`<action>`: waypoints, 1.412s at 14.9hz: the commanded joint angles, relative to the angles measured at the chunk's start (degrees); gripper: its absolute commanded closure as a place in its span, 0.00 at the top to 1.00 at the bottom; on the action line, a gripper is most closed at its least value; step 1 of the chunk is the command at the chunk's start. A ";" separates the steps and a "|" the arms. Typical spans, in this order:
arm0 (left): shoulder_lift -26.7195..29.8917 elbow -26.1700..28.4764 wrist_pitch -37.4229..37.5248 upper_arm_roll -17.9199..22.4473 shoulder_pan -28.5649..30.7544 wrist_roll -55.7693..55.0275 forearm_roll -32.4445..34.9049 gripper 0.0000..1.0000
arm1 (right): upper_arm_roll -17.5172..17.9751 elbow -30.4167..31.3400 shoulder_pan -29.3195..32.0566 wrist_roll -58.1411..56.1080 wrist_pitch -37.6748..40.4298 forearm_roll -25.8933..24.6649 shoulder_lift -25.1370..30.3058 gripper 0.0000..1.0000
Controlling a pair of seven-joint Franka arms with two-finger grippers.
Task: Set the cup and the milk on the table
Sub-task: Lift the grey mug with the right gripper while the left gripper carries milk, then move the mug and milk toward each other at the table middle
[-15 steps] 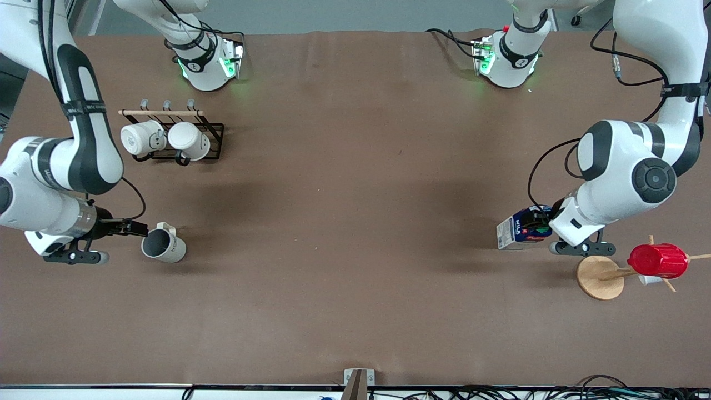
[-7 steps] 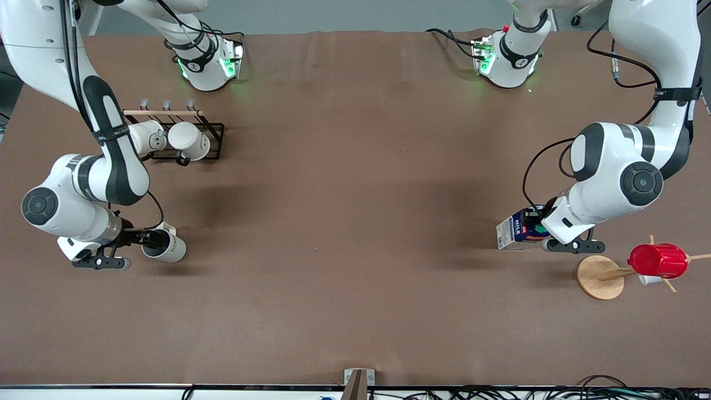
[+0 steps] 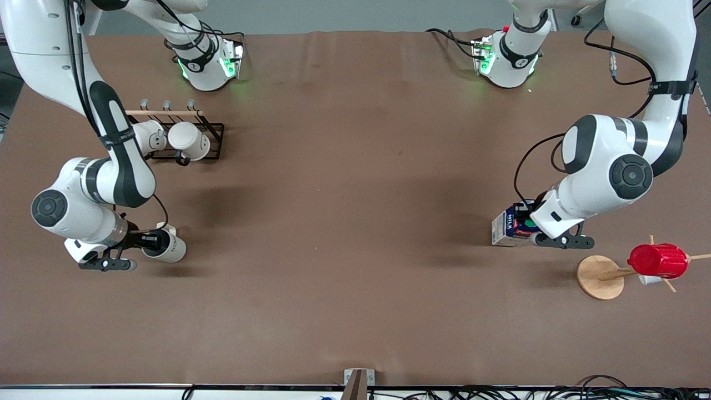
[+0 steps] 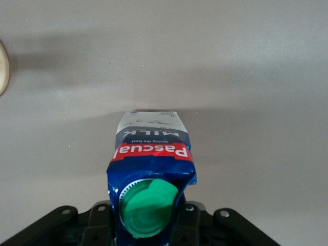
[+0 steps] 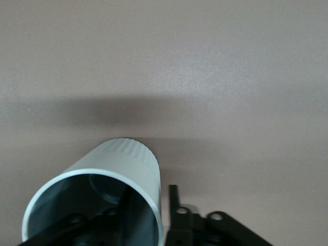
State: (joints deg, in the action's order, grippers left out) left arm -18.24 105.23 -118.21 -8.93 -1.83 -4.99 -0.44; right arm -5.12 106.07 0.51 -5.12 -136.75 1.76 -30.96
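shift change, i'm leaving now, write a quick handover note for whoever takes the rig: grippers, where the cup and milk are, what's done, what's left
Left gripper: shut on the milk, at the left arm's end of the table, beside the wooden stand that carries the red cup.
Right gripper: one finger inside the cup and one outside its wall, closing on the rim; the cup stands upright at the right arm's end, nearer the front camera than the mug rack.
Done: both arms have reached their things.
Left: confirm the cup grip, then lift and place both on open table.
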 commanded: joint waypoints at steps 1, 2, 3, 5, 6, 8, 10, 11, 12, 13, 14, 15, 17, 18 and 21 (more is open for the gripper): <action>1.36 -2.12 3.51 -1.08 -0.10 -1.95 0.80 0.35 | -0.06 0.19 -0.07 -0.24 0.78 -0.18 0.63 0.00; 1.36 -3.17 4.65 -1.44 -0.10 -2.91 0.79 0.35 | -0.06 -0.07 -0.07 -0.24 1.83 -0.18 0.81 0.00; 1.28 -3.88 5.53 -1.70 -0.19 -3.79 0.88 0.35 | 0.02 -0.42 -0.24 -0.15 3.40 -0.18 1.33 0.00; 1.28 -4.41 5.89 -2.84 -0.19 -5.11 0.88 0.35 | 0.29 -2.52 -1.29 0.55 9.19 0.08 3.17 0.00; 1.28 -4.68 5.89 -2.85 -0.28 -5.82 0.88 0.35 | 0.90 -3.75 -1.91 1.42 12.61 0.60 4.14 0.00; 1.19 -5.38 5.89 -3.72 -0.54 -7.75 0.80 0.35 | 2.92 -5.60 -4.45 9.55 16.76 0.61 5.73 0.00; 0.93 -6.52 5.89 -4.60 -0.72 -10.55 0.79 0.35 | 5.29 -8.06 -8.31 20.09 18.53 0.52 5.91 0.00; 0.75 -7.13 5.89 -5.21 -0.72 -11.87 0.71 0.35 | 7.04 -9.12 -9.64 25.37 19.15 0.52 5.82 0.00; 0.57 -7.40 5.89 -5.91 -0.80 -13.02 0.71 0.35 | 9.23 -10.26 -10.52 30.12 19.67 0.52 5.73 0.00; 0.57 -7.40 5.89 -6.44 -0.89 -14.33 0.71 0.35 | 11.43 -11.57 -11.05 34.69 19.85 0.52 5.56 0.00; 0.49 -7.49 5.89 -7.23 -0.89 -15.91 0.71 0.35 | 13.71 -12.63 -12.19 39.26 19.86 0.52 5.38 0.00; 0.40 -7.49 5.89 -7.85 -0.89 -17.58 0.71 0.35 | 15.13 -13.95 -13.50 43.83 19.77 0.52 4.51 0.00; -1.09 -9.33 5.89 -9.17 -1.85 -20.83 0.53 0.35 | 15.58 -16.23 -18.06 51.14 19.16 0.43 1.96 0.00; -1.79 -9.95 5.89 -9.26 -2.64 -22.42 0.53 0.35 | 15.58 -17.29 -20.70 54.48 19.07 0.26 0.47 0.00; -4.69 -13.20 5.89 -9.26 -5.98 -27.95 0.53 0.35 | 15.50 -23.35 -27.73 61.88 16.62 -0.62 -6.11 0.01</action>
State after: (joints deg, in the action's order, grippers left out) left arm -19.91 96.12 -113.56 -18.01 -5.95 -29.31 -0.44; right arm 10.73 88.92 -23.36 52.03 -119.21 2.04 -31.31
